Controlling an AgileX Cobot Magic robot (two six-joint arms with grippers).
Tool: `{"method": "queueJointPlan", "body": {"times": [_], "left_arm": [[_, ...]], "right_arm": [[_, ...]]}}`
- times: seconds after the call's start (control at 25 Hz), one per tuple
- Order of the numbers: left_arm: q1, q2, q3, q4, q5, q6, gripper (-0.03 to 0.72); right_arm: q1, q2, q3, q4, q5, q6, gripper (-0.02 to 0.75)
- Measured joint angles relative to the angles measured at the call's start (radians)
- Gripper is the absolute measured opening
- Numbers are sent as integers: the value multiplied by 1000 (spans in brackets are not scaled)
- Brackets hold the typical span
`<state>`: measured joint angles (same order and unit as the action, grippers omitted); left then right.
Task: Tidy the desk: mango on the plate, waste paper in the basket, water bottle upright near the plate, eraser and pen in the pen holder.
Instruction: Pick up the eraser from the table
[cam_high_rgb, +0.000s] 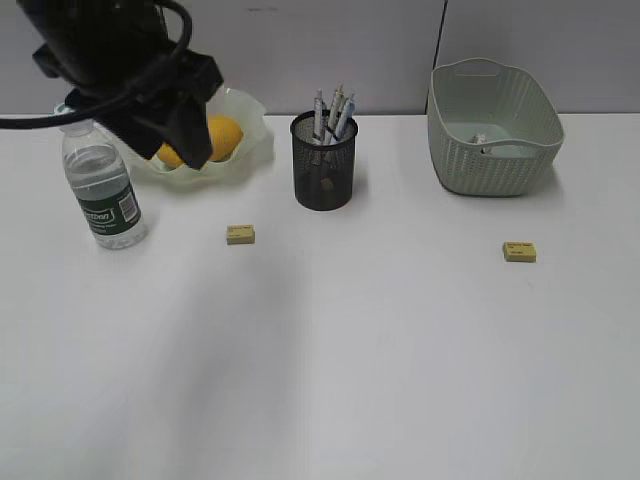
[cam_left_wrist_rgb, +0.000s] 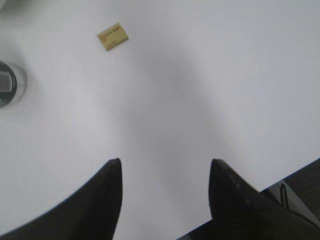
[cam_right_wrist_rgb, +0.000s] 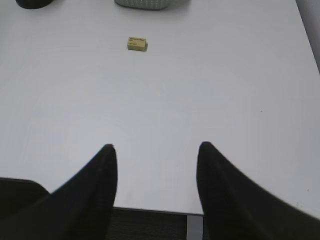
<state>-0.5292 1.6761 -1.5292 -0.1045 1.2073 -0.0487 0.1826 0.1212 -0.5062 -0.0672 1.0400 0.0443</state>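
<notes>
Count on the desk (cam_high_rgb: 400, 350): 2 yellow erasers, one (cam_high_rgb: 240, 234) near the pen holder, the other (cam_high_rgb: 519, 251) in front of the basket. 1 pen holder (cam_high_rgb: 323, 170), roughly 4 pens (cam_high_rgb: 335, 112) sticking out of it, exact number hard to tell. 1 water bottle (cam_high_rgb: 105, 195). 1 plate (cam_high_rgb: 245, 145) with 1 mango (cam_high_rgb: 222, 135). 1 basket (cam_high_rgb: 495, 130), 1 small scrap of waste paper (cam_high_rgb: 480, 138) in it.
</notes>
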Motion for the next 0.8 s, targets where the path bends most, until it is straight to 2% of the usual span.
{"method": "queueJointPlan", "body": {"times": [0.44,0.8], "left_arm": [[0,-457,500,-6,-223,0,415],[0,-853,759,-2,-283,0,414]], "right_arm": [[0,0,0,0,0,0,415],[0,0,0,0,0,0,415]]}}
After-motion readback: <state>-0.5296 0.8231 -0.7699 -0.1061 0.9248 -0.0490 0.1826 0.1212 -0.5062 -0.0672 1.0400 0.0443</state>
